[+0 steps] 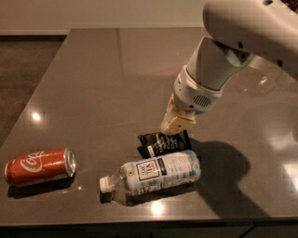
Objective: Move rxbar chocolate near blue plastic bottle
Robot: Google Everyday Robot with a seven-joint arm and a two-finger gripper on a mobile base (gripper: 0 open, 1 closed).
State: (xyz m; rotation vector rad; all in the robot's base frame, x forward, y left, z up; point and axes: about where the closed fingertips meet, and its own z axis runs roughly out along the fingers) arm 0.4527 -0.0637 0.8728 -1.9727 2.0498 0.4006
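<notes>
The pincer, the robot's gripper (pixel 177 124), hangs tip-down just right of the table's middle, on a pale arm (pixel 219 60) reaching in from two o'clock; its tan tip sits right at the upper edge of the rxbar chocolate (pixel 163 143); whether it is touching the wrapper or only hovering just above it, I cannot tell, and I cannot tell how far open it is or whether it has hold of anything.

The rxbar chocolate lies flat on the table, black with white lettering, at six o'clock from the gripper; directly below it, touching or all but touching its lower edge, lies the blue plastic bottle (pixel 156 172); so the bar is at the bottle's twelve o'clock. The bottle is on its side, label up, white cap (pixel 104 184) pointing to eight o'clock; what is inside it, I cannot say.

Off at the bottle's nine o'clock, well apart, a red soda can (pixel 39 166) lies on its side, its silver end facing the bottle.

The table (pixel 107 79) is dark, glossy grey-brown, with small bright spots of lamp glare and the arm's shadow at four o'clock; dark floor (pixel 23 69) lies at nine o'clock; a pale wall (pixel 93 14) runs along twelve.
</notes>
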